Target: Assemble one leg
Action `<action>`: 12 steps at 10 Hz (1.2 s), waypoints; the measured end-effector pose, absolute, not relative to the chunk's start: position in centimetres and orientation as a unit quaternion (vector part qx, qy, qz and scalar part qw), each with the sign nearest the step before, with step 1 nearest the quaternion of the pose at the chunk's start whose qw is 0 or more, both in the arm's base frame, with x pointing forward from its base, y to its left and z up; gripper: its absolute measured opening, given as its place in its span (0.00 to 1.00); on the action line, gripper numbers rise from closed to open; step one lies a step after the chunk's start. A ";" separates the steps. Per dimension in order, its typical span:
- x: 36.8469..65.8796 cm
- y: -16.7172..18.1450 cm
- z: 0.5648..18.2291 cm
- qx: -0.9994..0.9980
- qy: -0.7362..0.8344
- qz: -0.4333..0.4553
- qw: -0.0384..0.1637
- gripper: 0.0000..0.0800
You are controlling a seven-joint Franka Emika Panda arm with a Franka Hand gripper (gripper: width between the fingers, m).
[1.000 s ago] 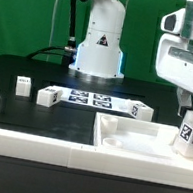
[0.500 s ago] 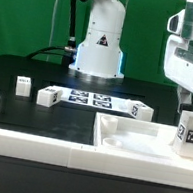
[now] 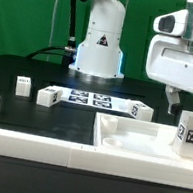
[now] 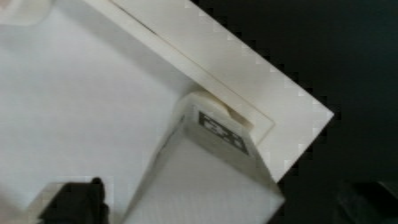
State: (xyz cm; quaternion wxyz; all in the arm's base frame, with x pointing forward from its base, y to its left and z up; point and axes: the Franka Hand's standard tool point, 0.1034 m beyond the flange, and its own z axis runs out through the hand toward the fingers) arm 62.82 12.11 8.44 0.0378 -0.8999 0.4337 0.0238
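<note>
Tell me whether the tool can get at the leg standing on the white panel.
Probably yes. The leg stands upright near the white panel's corner, and the tool hangs just above it, apart, with nothing between. Only the panel's rim is near its base; its upper sides look free.

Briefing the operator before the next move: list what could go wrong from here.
1. The leg stands upright at the corner of the panel, with the claw hanging close above it. A sideways or downward move could knock it over.
2. The wrist view does not show whether the leg is fully seated. If it is loose, it may tilt.
</note>
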 end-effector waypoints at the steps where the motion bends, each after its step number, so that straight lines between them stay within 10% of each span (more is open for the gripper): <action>1: 62.8 12.2 8.4 -0.919 0.392 0.022 0.038 0.81; 12: 62.8 12.0 8.1 -0.995 0.087 0.001 0.041 0.80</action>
